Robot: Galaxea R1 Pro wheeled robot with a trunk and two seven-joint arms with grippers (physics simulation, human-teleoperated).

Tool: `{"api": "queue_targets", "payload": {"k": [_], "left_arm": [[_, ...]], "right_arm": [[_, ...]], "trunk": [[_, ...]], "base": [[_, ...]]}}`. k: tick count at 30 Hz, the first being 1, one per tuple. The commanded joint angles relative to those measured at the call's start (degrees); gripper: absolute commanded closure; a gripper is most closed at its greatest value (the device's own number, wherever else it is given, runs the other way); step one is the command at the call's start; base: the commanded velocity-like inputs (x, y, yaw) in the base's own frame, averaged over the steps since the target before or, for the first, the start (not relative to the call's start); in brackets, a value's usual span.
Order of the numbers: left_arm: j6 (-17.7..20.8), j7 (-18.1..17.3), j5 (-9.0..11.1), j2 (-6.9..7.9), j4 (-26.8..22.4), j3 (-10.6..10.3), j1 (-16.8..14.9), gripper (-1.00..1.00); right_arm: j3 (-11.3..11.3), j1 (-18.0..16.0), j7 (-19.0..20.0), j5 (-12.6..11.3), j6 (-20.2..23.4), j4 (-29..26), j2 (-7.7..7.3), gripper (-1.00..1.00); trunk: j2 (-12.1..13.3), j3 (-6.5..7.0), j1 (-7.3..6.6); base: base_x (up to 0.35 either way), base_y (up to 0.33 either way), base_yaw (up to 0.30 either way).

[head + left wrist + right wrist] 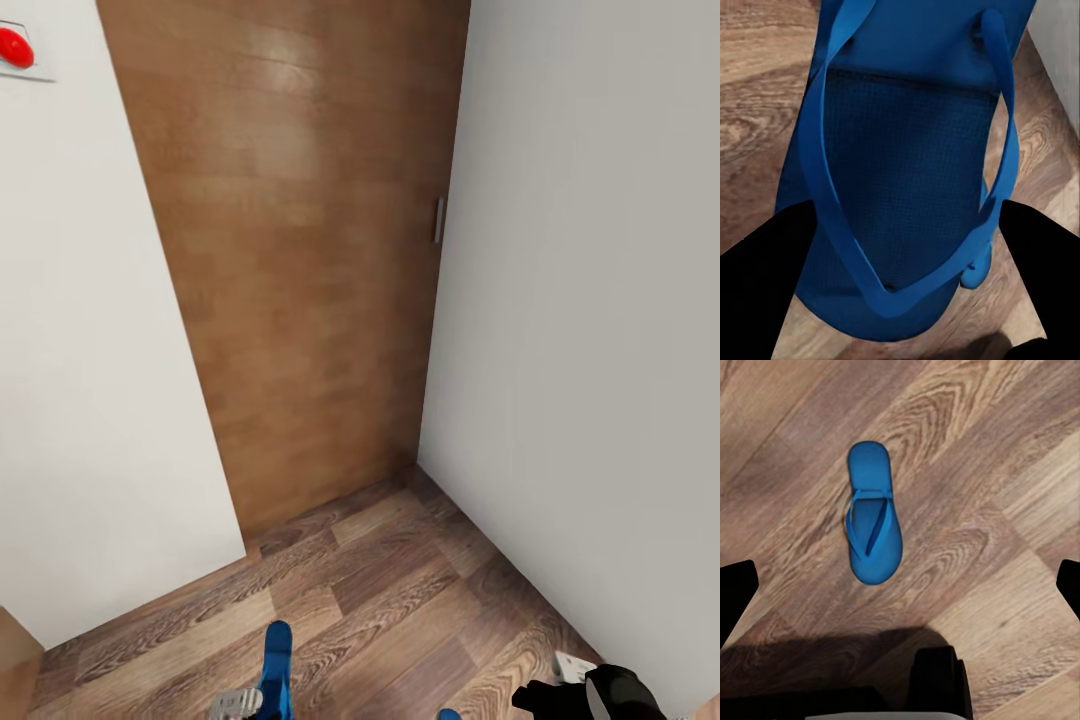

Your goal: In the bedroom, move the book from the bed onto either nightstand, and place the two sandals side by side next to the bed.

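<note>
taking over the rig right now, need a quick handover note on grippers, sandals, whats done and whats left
Left gripper: shut on one blue sandal, carried low in front of the robot.
Right gripper: open, holding nothing, hanging over the second sandal, which lies flat on the wood floor.
The head view faces a wooden door between white walls, so the robot stands in a corner.
Done: one sandal picked up.
Left: pick up or place the second sandal, set both side by side next to the bed, then move the book onto a nightstand.
</note>
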Motion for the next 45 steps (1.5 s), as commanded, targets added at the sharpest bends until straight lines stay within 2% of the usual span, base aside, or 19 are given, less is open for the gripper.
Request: {"api": "queue_targets", "payload": {"k": [1,3,5,10,12,15,17,20,30,45], "left_arm": [[-0.2,-0.9,0.1,0.04,-0.5,-0.3,0.0,1.0],[0.5,-3.8,0.1,0.11,-3.5,-0.2,-0.1,1.0],[2.3,-5.4,0.2,0.19,-6.1,-0.2,-0.1,1.0],[12.3,-7.2,0.4,0.57,-14.6,0.0,-0.2,1.0],[15.4,-9.6,1.3,1.46,-17.1,0.0,-0.2,1.0],[17.0,-14.2,3.2,2.37,-18.1,0.1,-0.2,1.0],[17.6,-18.8,4.8,3.6,-18.4,0.0,-0.2,1.0],[17.8,-21.2,5.6,4.44,-18.5,-0.1,-0.2,1.0],[17.8,-22.3,6.1,4.88,-16.9,-0.1,-0.2,1.0],[17.8,-22.1,6.1,4.89,-16.4,-0.1,-0.2,1.0]], "right_arm": [[-0.2,0.0,0.4,0.3,0.3,-0.1,0.03,-1.0],[-0.2,0.0,0.4,0.3,0.3,-0.1,0.03,-1.0],[-0.2,0.0,0.4,0.3,0.3,-0.1,0.03,-1.0],[-0.2,0.0,0.3,0.3,0.3,-0.1,0.04,-1.0],[-0.2,0.0,0.3,0.3,0.3,-0.1,0.03,-1.0],[-0.2,0.0,0.3,0.3,0.3,-0.1,0.03,-1.0],[-0.2,0.0,0.3,0.3,0.3,-0.1,0.03,-1.0],[-0.2,0.0,0.3,0.3,0.3,-0.1,0.03,-1.0],[-0.2,0.0,0.3,0.3,0.3,-0.1,0.04,-1.0],[-0.2,0.0,0.3,0.3,0.3,-0.1,0.03,-1.0]], "trunk": [[-0.4,-0.24,0.22],[-1.2,-0.6,0.66],[-2.0,-0.96,1.1],[-4.0,-1.86,2.19],[-4.9,-2.22,2.63],[-6.1,-2.75,3.29],[-6.9,-3.11,3.73],[-8.1,-3.65,4.39],[-12.1,-5.45,6.59],[-18.1,-8.14,9.88]], "base": [[0.0,0.0,0.0],[0.0,0.0,0.0],[0.0,0.0,0.0],[0.0,0.0,0.0],[0.0,0.0,0.0],[0.0,0.0,0.0],[0.0,0.0,0.0],[0.0,0.0,0.0],[0.0,0.0,0.0],[0.0,0.0,0.0]]}}
